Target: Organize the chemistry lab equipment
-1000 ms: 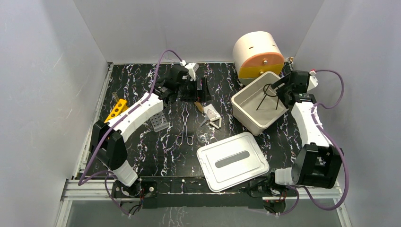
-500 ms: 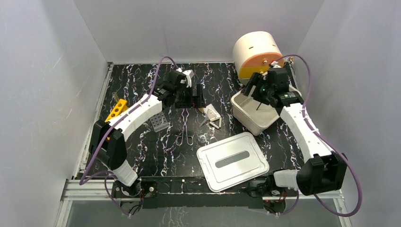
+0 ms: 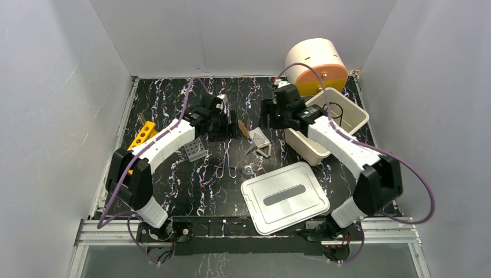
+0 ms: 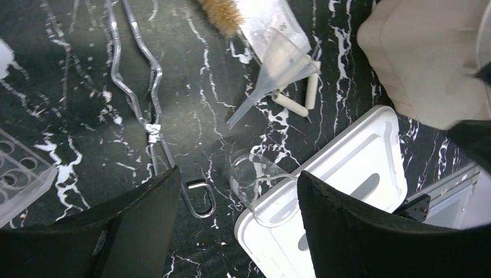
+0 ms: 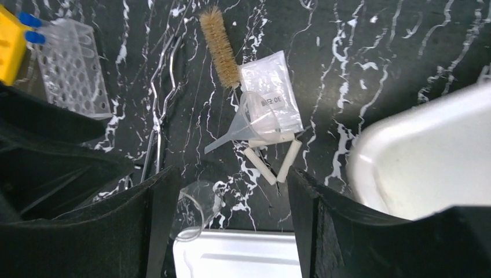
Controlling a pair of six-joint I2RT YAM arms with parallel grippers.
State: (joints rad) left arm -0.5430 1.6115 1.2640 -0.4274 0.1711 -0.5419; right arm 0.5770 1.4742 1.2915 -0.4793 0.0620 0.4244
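While both hang wide open and empty, the right claw and left claw flank the centre-frame pile: clear funnel, white triangle, brush. A pickup seems next; the right should descend squarely over the funnel.

Metal tongs: 1 pair
Bristle brush: 1
Clear funnel: 1
White triangle: 1
Plastic bag: 1
Clear beaker: 1
Tube rack: 1
Blue caps you can count: 2
White bin: 1
White lid: 1
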